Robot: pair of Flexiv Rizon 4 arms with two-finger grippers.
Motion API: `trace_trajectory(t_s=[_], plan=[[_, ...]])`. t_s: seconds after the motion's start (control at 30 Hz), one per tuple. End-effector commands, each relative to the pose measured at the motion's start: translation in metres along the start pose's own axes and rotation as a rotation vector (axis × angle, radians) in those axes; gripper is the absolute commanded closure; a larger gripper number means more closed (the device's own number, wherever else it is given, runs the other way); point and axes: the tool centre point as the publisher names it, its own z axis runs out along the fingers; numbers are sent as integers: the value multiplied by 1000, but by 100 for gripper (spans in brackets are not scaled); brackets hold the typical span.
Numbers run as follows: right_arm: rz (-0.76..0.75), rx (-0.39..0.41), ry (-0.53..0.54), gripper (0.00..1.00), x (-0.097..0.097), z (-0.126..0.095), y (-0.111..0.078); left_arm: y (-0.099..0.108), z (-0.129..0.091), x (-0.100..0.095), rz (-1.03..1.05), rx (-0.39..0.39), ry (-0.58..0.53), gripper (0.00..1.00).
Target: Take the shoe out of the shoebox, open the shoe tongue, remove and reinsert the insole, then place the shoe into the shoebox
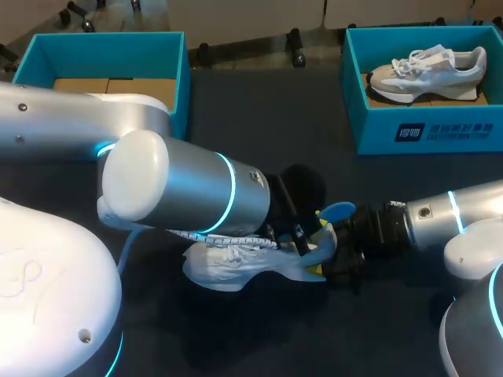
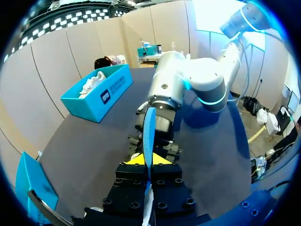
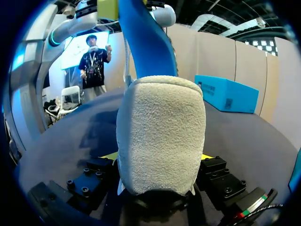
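Dark table (image 1: 259,133) | right hand (image 3: 157,157) clamped on shoe (image 3: 160,127) heel | left hand (image 2: 146,159) pinching blue insole (image 2: 149,132) above heel

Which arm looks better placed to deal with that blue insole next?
Left, probably. The left tool pinches the blue insole between its yellow tips, right by the shoe. The right tool is clamped on the shoe's heel, so it seems busy steadying it.

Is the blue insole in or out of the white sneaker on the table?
Mostly out: the blue insole stands pinched in the left gripper, above the white sneaker. Whether its lower end is inside, cannot tell.
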Motion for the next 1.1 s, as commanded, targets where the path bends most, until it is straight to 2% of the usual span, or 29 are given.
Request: trace_trajectory(t_s=[0.03,0.47,0.8,1.1], plan=[[0,4,-3,100,3,4,-3,-15,0,6,-12,-17,28,100],[0,4,-3,100,3,4,-3,-52,-13,25,-65,-43,123,100],[0,4,-3,100,3,4,-3,-77,-31,33,-127,-1,217,100],[0,4,-3,100,3,4,-3,-94,-49,31,-178,24,311,100]])
